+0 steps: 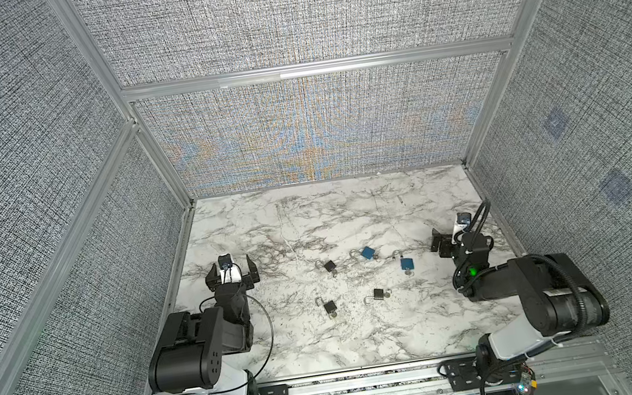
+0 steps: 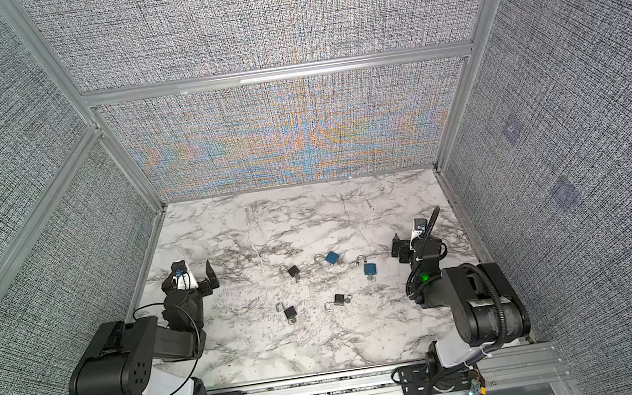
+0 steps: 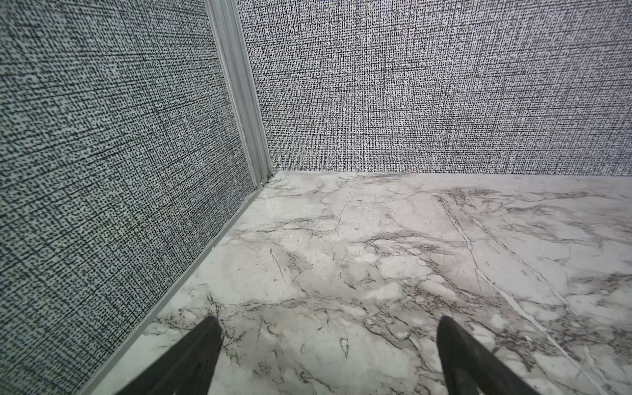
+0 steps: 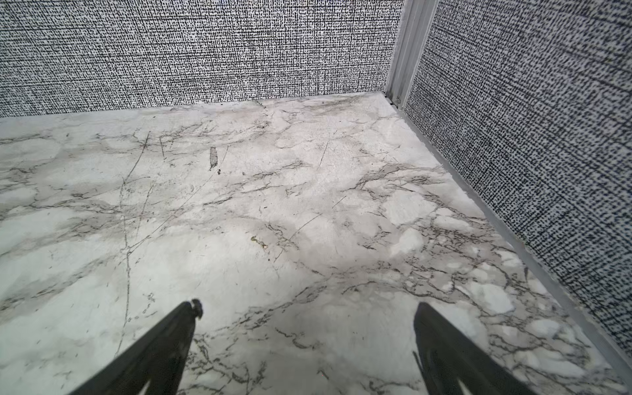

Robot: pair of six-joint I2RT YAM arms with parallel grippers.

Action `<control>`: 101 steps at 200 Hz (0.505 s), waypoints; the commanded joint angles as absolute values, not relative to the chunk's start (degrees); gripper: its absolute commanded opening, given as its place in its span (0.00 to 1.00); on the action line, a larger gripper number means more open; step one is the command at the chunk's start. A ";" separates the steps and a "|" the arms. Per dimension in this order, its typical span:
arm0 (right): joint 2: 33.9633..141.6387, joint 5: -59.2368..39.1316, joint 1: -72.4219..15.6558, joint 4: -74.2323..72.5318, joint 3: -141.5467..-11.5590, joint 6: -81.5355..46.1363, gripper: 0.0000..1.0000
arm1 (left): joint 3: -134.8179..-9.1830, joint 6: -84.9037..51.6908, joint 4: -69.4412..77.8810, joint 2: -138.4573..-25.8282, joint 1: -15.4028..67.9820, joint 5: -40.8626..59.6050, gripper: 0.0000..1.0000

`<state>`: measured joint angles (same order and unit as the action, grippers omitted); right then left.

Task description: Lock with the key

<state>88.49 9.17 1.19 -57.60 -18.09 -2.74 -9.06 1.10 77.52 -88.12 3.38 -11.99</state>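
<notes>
The left gripper [image 1: 232, 267] sits low over the marble table [image 1: 308, 216] with its jaws spread wide and nothing between them. Its wrist view shows both fingers [image 3: 191, 359] above bare marble near a corner of the grey woven walls [image 3: 410, 85]. The right gripper [image 1: 439, 242] is likewise spread and empty (both top views show it side-on), its fingers [image 4: 154, 352] above bare marble by the opposite wall. Between the two arms, well apart from both grippers, five padlocks lie flat in the middle of the table. They are a far black padlock [image 1: 329, 266], a far blue padlock [image 1: 367, 253] just right of it, a right blue padlock [image 1: 407, 263] nearest the right gripper, a near-left black padlock [image 1: 329, 306] and a near-right black padlock [image 1: 379, 293]. Their silver shackles look swung open. A small key [image 1: 408, 273] seems to stick out of the right blue padlock's base; on the others such detail is too small to judge.
</notes>
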 commanded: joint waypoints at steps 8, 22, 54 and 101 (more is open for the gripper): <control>88.40 9.27 1.22 -59.23 -18.16 -2.65 0.99 | -9.04 0.92 79.10 -88.08 3.34 -12.04 0.99; 88.42 9.32 1.23 -59.17 -18.12 -2.64 0.99 | -9.05 0.89 79.15 -88.15 3.34 -12.04 0.99; 88.41 9.32 1.23 -59.19 -18.11 -2.64 0.99 | -8.97 0.89 79.12 -88.12 3.36 -12.02 0.99; 88.48 9.31 1.23 -59.20 -18.11 -2.72 0.99 | -9.16 0.94 78.84 -88.17 3.39 -11.95 0.99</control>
